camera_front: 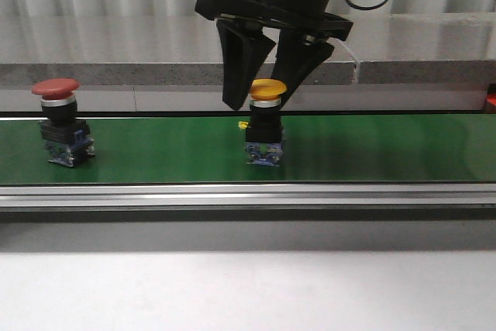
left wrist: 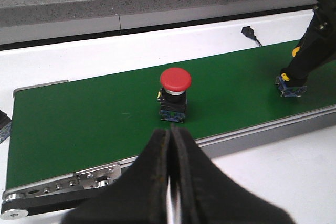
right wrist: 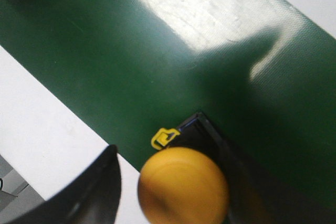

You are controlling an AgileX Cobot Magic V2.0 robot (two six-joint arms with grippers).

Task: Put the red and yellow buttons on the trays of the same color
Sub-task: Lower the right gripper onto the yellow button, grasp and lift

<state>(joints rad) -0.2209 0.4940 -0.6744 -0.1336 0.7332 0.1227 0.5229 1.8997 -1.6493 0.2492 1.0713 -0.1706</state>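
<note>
The yellow button [camera_front: 267, 89] stands upright on the green conveyor belt [camera_front: 155, 149], its cap at the bottom of the right wrist view [right wrist: 184, 187]. My right gripper [camera_front: 260, 103] is open and straddles the cap from above; one finger [right wrist: 100, 192] stands clear of it, the other is close against it. The red button [camera_front: 56, 88] stands upright at the belt's left end. In the left wrist view it [left wrist: 175, 80] is just beyond my left gripper [left wrist: 171, 135], which is shut and empty over the belt's near rail. No tray is in view.
An aluminium rail [camera_front: 248, 195] runs along the belt's near edge, with white table in front. A grey stone ledge [camera_front: 116, 74] runs behind. A black cable end [left wrist: 251, 32] lies on the white surface beyond the belt. A red object [camera_front: 490, 100] shows at the far right.
</note>
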